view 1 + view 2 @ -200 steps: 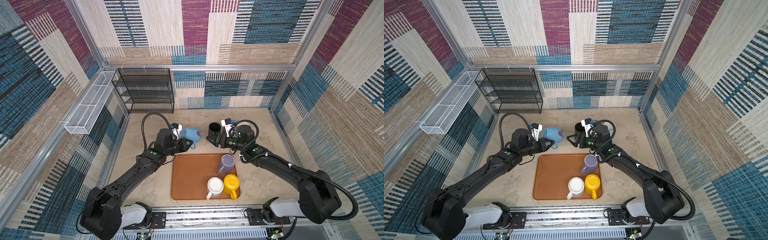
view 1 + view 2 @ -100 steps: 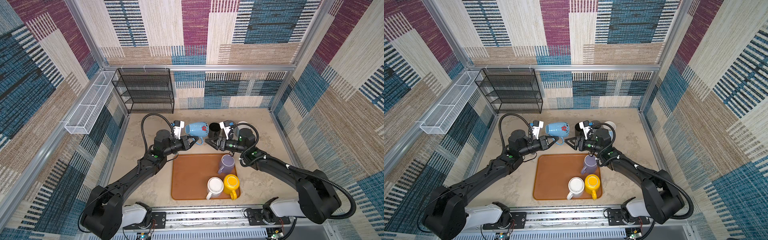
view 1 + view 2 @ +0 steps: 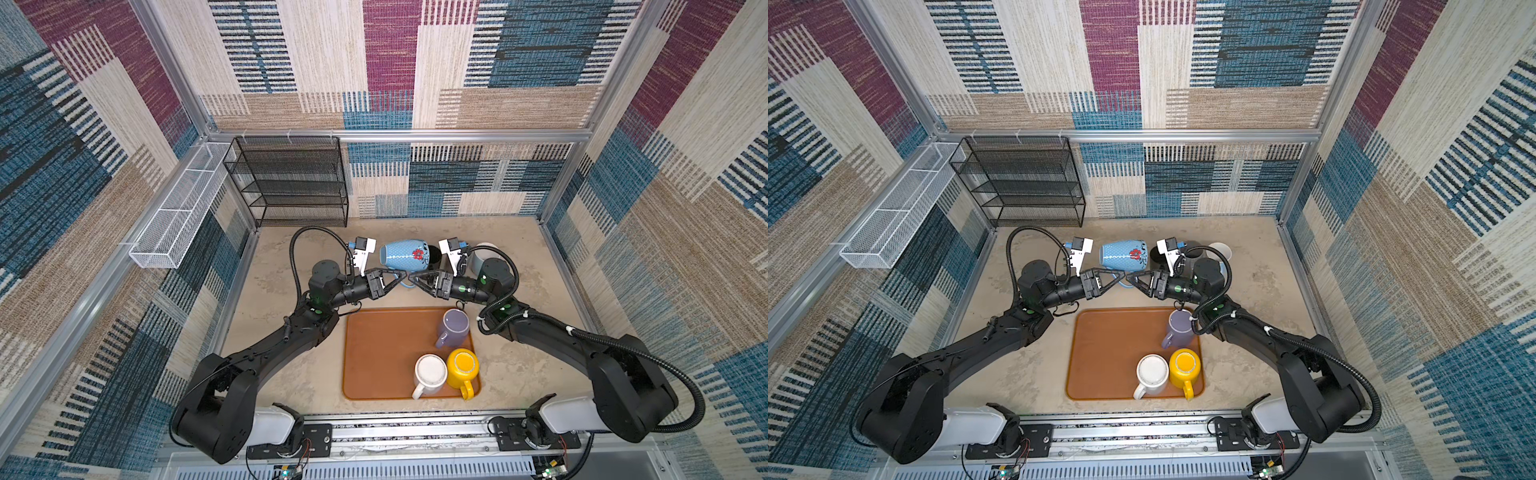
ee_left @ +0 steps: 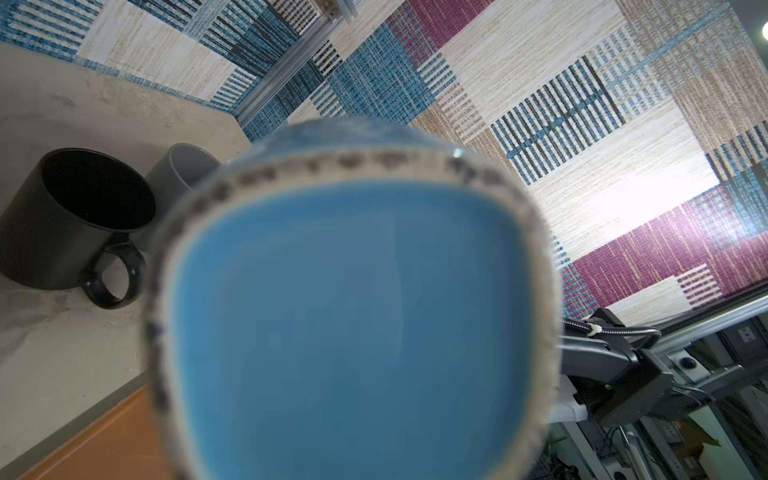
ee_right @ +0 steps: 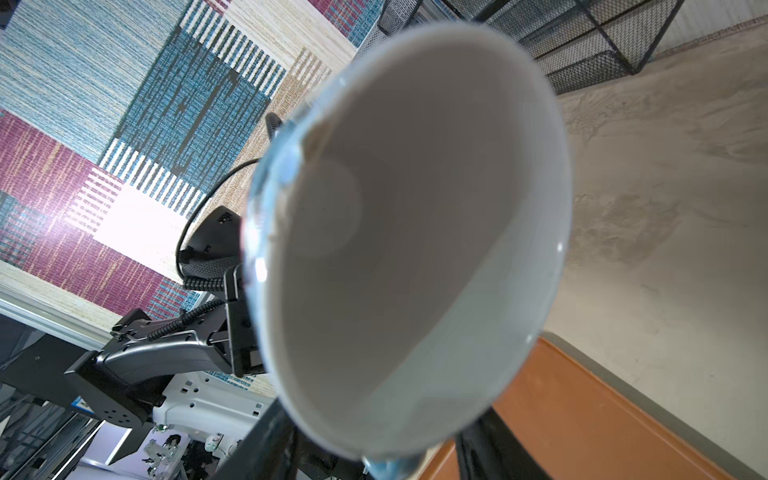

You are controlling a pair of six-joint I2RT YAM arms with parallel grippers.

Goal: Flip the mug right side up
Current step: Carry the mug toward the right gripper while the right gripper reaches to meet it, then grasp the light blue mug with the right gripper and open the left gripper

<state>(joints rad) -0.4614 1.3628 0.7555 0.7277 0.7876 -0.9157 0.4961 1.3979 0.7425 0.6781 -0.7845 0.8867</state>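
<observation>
Sandy table (image 3: 519,374) w/ a black wire rack (image 3: 291,178) and a white mesh basket (image 3: 178,216) at the back left. Brown tray (image 3: 382,353) up front holds 3 mugs on its R side: purple mug (image 3: 453,328), white mug (image 3: 430,370), yellow mug (image 3: 462,363).

Blue mug (image 3: 403,255) w/ a red flower is off the table, lying sideways btwn the two arms, base toward the L arm, white inside facing the R. It fills both wrist views, blurred. L gripper (image 3: 397,275) is closed on its handle. R gripper (image 3: 413,278) has jaws apart either side of the handle; can't tell if they press it.

Black mug (image 4: 79,216) and grey mug (image 3: 482,259) sit behind, mostly hidden from above.
</observation>
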